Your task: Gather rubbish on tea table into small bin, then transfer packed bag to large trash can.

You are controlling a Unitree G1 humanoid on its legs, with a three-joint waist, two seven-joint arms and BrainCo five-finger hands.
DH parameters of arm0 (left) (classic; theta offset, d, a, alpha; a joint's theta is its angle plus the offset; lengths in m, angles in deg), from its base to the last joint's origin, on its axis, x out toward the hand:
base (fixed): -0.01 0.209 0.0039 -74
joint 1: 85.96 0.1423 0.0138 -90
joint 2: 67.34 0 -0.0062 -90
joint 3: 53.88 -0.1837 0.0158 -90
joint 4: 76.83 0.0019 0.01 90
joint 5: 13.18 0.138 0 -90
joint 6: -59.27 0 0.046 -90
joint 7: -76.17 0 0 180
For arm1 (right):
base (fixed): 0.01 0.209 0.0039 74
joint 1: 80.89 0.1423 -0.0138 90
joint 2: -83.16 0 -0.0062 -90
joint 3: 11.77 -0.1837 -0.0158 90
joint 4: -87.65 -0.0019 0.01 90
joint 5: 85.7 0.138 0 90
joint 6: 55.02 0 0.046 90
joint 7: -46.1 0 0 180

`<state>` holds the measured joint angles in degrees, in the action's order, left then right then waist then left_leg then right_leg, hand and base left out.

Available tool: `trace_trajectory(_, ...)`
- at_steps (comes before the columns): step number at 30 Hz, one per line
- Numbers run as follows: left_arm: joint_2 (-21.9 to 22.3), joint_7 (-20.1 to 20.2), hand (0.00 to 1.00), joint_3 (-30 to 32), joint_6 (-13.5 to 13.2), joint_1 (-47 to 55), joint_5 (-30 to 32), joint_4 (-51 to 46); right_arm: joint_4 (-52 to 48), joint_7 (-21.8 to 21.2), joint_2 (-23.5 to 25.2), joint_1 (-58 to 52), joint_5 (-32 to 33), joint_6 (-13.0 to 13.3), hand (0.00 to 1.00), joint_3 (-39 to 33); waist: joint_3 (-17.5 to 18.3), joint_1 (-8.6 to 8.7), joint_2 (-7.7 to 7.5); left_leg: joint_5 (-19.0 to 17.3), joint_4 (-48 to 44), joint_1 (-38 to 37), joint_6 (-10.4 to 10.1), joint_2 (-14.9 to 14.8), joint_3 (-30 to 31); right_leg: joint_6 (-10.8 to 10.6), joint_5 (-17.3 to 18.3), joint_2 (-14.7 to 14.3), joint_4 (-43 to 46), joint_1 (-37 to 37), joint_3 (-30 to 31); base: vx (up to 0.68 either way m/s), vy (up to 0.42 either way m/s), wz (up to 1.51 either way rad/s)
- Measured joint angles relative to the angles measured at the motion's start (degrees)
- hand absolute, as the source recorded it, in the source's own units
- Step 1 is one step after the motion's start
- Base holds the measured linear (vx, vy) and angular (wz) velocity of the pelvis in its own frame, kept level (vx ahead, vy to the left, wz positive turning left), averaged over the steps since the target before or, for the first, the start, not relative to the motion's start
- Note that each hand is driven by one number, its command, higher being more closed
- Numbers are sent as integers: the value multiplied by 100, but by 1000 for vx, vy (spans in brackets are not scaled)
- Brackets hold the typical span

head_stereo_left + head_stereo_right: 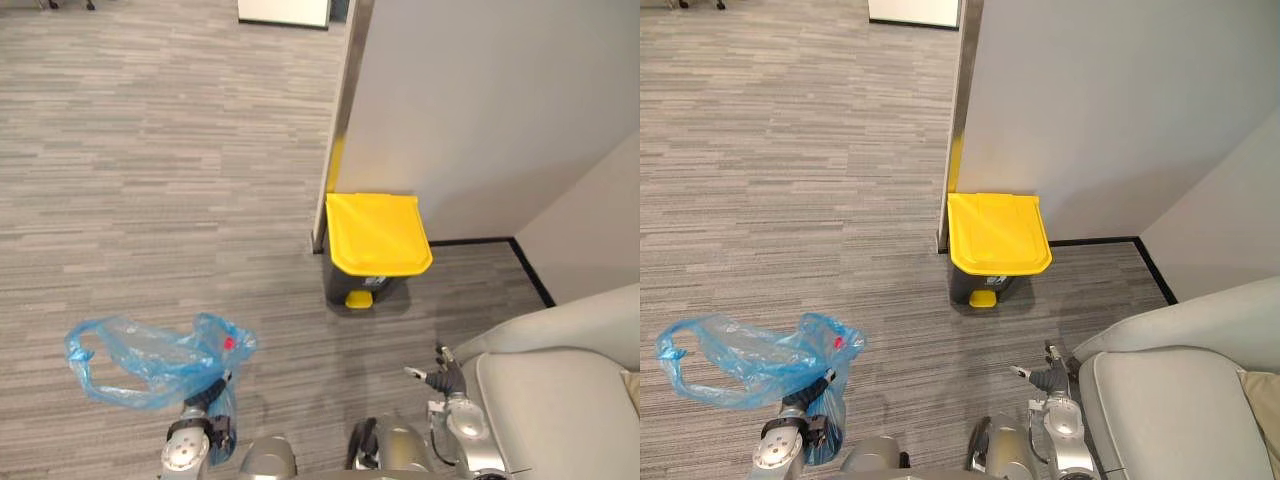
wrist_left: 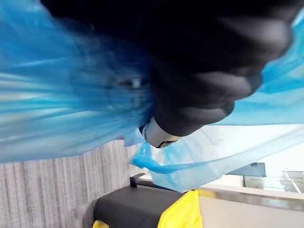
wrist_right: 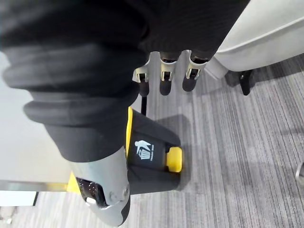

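Holding up a blue plastic rubbish bag [image 1: 150,360] at the left hand [image 1: 207,395], well left of the yellow-lidded trash can [image 1: 375,245]; that hand's fingers are closed on the plastic. Right hand [image 1: 440,378] empty, fingers [image 3: 165,78] straight, right of the can.

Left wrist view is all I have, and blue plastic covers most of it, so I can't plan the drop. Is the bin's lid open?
Observer: No. The yellow lid lies shut on the bin.
Operator: Where is the bag relative to it?
Observer: The blue bag is up off the floor at the left hand. It is off to the bin's left, nearer the robot and well apart from the bin.
Operator: Is the other hand free?
Observer: Yes. The right hand holds nothing, its fingers are straight, and it is beside a grey sofa.
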<state>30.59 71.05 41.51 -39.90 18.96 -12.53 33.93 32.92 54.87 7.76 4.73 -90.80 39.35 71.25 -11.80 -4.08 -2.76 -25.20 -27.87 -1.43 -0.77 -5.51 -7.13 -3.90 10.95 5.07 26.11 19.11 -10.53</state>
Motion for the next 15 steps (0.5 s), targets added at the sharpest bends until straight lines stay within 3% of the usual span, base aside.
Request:
trace_trajectory(1,1,-7,100,-1,0,-34,1,18,5,1,-10,-45,0,-37,0,-8,4,30,28,-90,19,-175,-166,-60,184,65,-647,-117,-238,-110,147,541,-231,59)
trace_trajectory(3,66,-10,100,-12,-1,-135,10,86,-4,2,-57,-123,2,-52,0,-50,84,25,150,-92,-76,-307,-316,-314,486,282,-659,-245,49,-233,-66,527,-247,49)
trace_trajectory(4,140,-4,100,-20,-3,-154,9,77,-21,0,-66,-103,5,-47,0,-41,61,18,214,67,-462,-170,-547,-434,583,392,-467,-324,97,-342,-226,548,-316,21)
trace_trajectory(5,283,-3,100,-16,0,-218,9,77,-62,0,-90,-73,14,-46,0,-37,46,24,363,378,-1426,242,-499,-595,662,505,-350,-501,-49,-557,-349,532,-308,18)
trace_trajectory(6,372,-3,100,-5,0,-207,2,73,-76,4,-91,-43,34,-47,0,-8,35,-12,432,884,-2392,726,-319,-785,695,581,-307,-646,-284,-835,-337,498,-264,-3)
trace_trajectory(8,383,4,100,-12,1,-127,1,73,-72,19,-24,21,67,-46,0,16,31,-58,426,674,-3119,1160,-307,-992,651,601,-307,-788,-603,-1295,-265,369,-123,-25)
trace_trajectory(11,371,8,100,-51,-11,-177,-2,51,-45,116,-30,104,177,9,0,-9,69,-147,331,549,-2272,1601,-291,-905,473,598,-307,-768,-1105,-1814,-38,328,-23,-34)
trace_trajectory(12,342,8,100,-70,-12,-232,-2,61,-4,117,-125,146,231,28,0,-25,75,-139,373,605,-1368,1714,-299,-815,484,579,-303,-765,-1204,-1892,-32,204,69,-25)
trace_trajectory(13,338,9,100,-78,-12,-254,-2,75,4,116,-133,170,232,27,0,-50,77,-141,391,738,-935,1708,-362,-812,497,539,-293,-771,-1227,-1919,-24,187,128,-22)
trace_trajectory(14,319,8,100,-82,-16,-304,-3,138,75,125,-103,172,234,31,0,-176,28,-144,406,1280,-292,1652,-328,-731,516,399,-222,-777,-1233,-2006,40,221,143,-14)
trace_trajectory(15,217,9,100,-99,-7,-342,-6,276,172,125,-37,118,242,8,0,-200,90,-138,215,1343,-63,1484,-288,-561,431,331,-199,-621,-1263,-2007,137,262,161,-6)
